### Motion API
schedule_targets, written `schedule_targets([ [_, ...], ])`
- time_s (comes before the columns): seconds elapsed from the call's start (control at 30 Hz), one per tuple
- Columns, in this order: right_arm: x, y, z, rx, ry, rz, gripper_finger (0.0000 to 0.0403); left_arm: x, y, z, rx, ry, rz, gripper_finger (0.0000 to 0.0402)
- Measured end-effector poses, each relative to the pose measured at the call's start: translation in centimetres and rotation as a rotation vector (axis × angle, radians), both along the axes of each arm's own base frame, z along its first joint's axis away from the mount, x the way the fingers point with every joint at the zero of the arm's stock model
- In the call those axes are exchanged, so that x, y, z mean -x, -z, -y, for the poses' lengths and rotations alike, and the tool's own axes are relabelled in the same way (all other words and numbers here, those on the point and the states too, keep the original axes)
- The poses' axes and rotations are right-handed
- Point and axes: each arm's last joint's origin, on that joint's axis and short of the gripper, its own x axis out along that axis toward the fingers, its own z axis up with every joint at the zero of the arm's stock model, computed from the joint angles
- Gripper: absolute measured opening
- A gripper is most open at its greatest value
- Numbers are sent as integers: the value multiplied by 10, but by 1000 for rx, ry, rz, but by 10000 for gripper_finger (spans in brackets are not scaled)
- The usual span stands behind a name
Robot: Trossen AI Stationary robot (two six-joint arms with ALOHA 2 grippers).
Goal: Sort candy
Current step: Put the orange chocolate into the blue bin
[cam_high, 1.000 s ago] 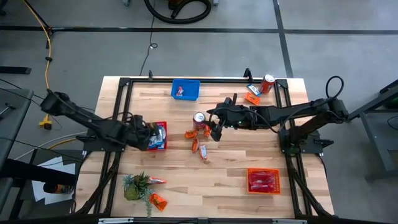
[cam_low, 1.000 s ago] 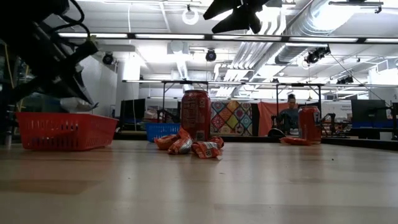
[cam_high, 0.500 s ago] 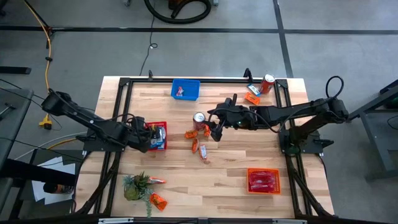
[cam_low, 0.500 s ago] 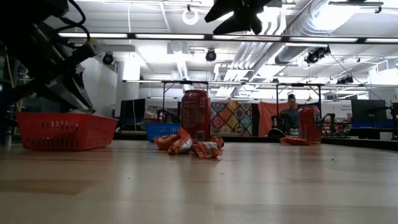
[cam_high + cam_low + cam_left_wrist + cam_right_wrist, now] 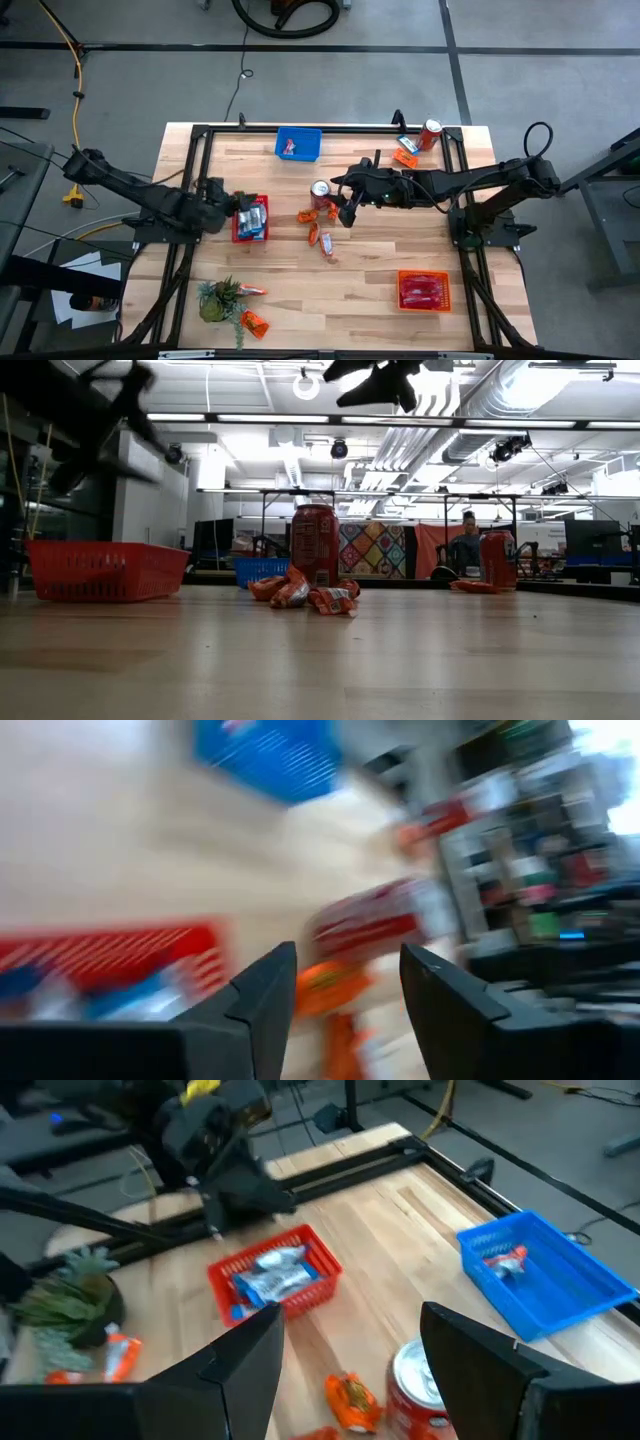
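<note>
We are looking down on a light wooden worktop framed in black rails, standing on a grey concrete floor crossed by dark seams. A yellow cable is trailing down the upper left of the frame, and a black coiled hose is lying at the top centre. From table height, we are seeing long ceiling lights, silver ducts, a patchwork quilt hanging mid-frame and a seated person beyond.

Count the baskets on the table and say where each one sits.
3. A blue basket at the far edge, a red basket on the left beside the left gripper, and a red basket near the front right. None appear hidden.
</note>
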Motion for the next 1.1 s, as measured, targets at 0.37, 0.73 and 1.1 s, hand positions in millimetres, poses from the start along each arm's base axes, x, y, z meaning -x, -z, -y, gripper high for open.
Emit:
schedule_targets([
  [0.37, 0, 14, -6, -453, 53, -43, 231, -6, -62, -7, -480, 211, 208, 174],
  [0.73, -31, 109, -40, -763, 230, -398, 231, -8, -67, -18, -560, 170, 198, 174],
  [1.1, -59, 138, -45, -777, 293, -502, 231, -9, -67, -23, -563, 160, 194, 174],
])
